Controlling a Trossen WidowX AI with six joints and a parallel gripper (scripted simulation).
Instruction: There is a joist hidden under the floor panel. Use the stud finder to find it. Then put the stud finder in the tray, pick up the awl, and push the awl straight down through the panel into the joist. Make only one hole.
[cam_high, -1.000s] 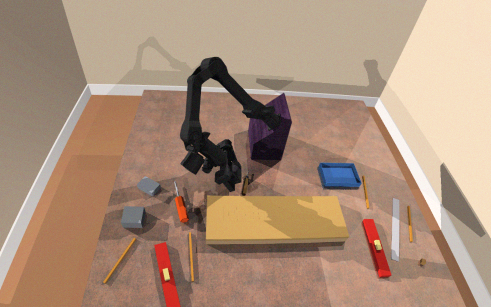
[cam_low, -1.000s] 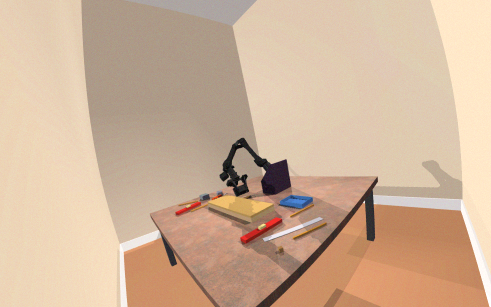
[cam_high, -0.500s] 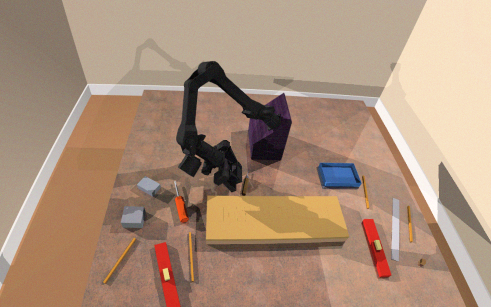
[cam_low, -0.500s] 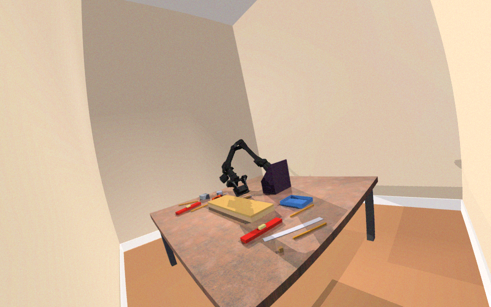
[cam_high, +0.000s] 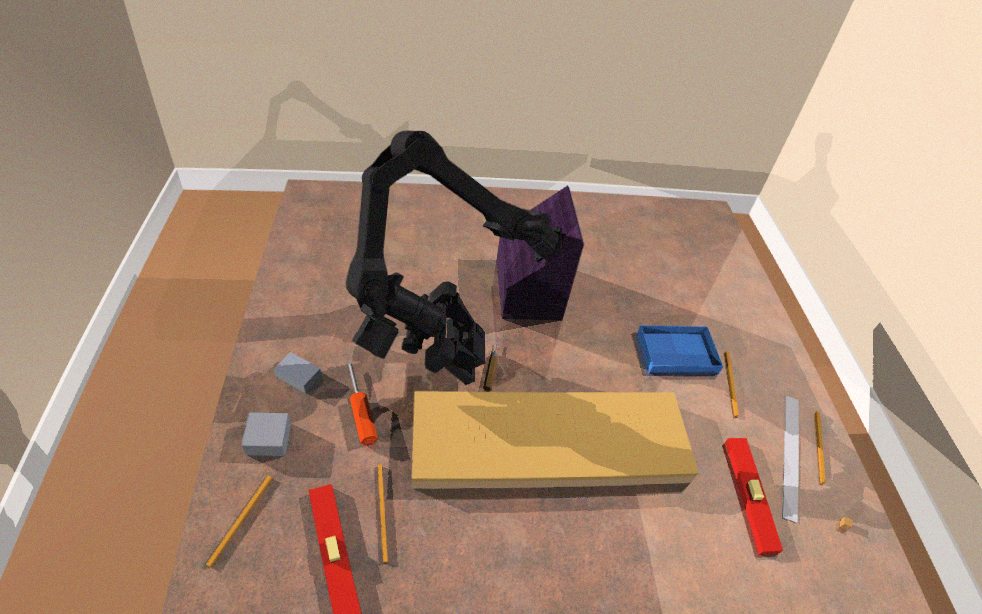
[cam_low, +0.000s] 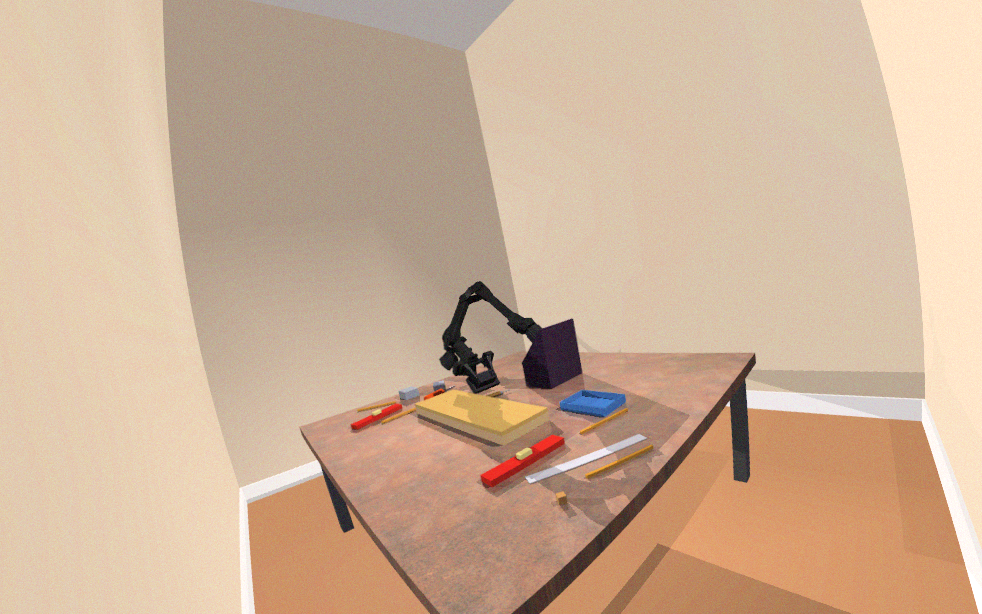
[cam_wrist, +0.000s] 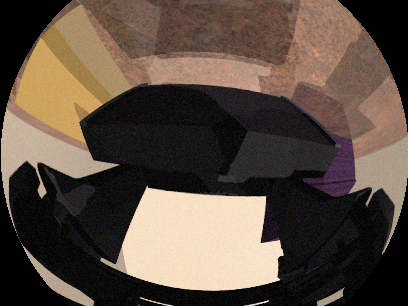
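Note:
My gripper (cam_high: 461, 334) (cam_low: 480, 370) (cam_wrist: 210, 167) is shut on the stud finder, a wide black block (cam_high: 472, 343) (cam_low: 484, 380) (cam_wrist: 165, 142). It holds the block tilted in the air behind the left part of the yellow floor panel (cam_high: 543, 444) (cam_low: 481, 416) (cam_wrist: 45, 82). A dark wooden-handled tool (cam_high: 490, 371) (cam_low: 495, 394) with a thin point, apparently the awl, lies behind the panel near the gripper. The empty blue tray (cam_high: 684, 369) (cam_low: 579, 410) stands behind and right of the panel. The joist is hidden.
A tall purple block (cam_high: 535, 289) (cam_low: 557, 354) stands behind the gripper. An orange-handled tool (cam_high: 363, 418) and two grey blocks (cam_high: 266, 432) (cam_high: 298, 371) lie left. Red levels (cam_high: 323, 506) (cam_high: 740, 467) lie on both sides, with several pencils and a ruler (cam_high: 790, 456) (cam_low: 586, 458).

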